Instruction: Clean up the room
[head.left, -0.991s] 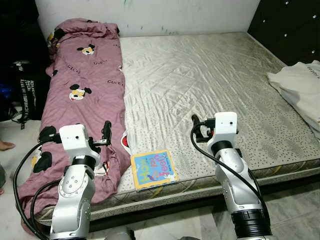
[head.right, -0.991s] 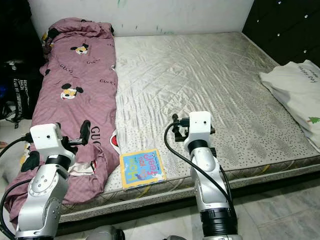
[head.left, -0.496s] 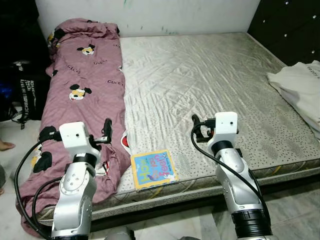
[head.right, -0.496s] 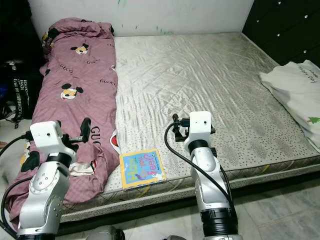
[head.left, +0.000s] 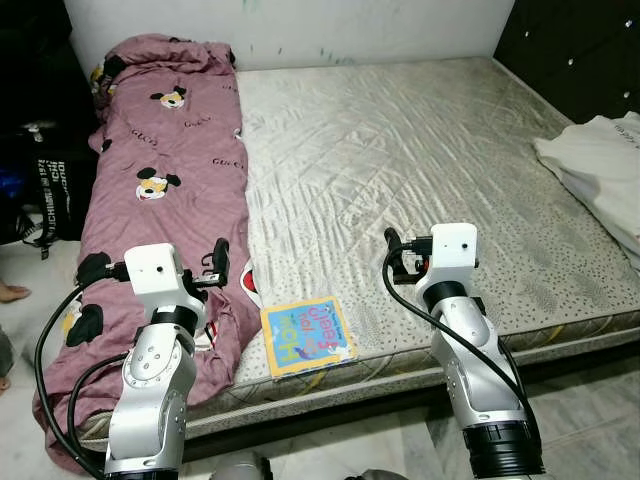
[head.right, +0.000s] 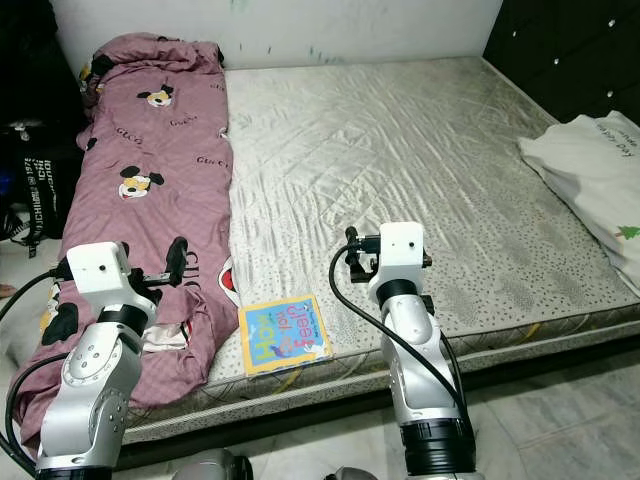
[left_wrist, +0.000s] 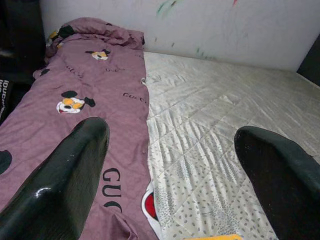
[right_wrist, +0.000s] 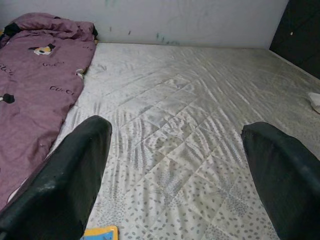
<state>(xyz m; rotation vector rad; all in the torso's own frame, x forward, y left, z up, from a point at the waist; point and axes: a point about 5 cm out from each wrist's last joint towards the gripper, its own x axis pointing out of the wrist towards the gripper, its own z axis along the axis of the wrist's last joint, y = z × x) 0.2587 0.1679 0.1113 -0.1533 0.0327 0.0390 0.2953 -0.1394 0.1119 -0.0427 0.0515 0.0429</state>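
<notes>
A mauve blanket (head.left: 170, 170) printed with cartoon mice lies along the left side of the bare mattress (head.left: 400, 150). Near the mattress's front edge, between my two arms, lies a colourful children's book (head.left: 308, 336). My left gripper (left_wrist: 170, 175) hovers open over the blanket's near end, just left of the book, with nothing between its fingers (head.left: 220, 262). My right gripper (right_wrist: 175, 180) is also open and empty, held above the mattress to the right of the book. A yellow corner of the book (right_wrist: 100, 232) peeks into the right wrist view.
Folded white cloth (head.left: 600, 165) rests on the bed's right edge. A dark padded panel (head.left: 580, 50) stands at the back right. A black bag (head.left: 55, 190) sits on the floor left of the bed, and a person's foot (head.left: 10, 292) is nearby.
The camera has shifted slightly. My left arm has edged a little to the right over the blanket. The right arm and the book have not moved.
</notes>
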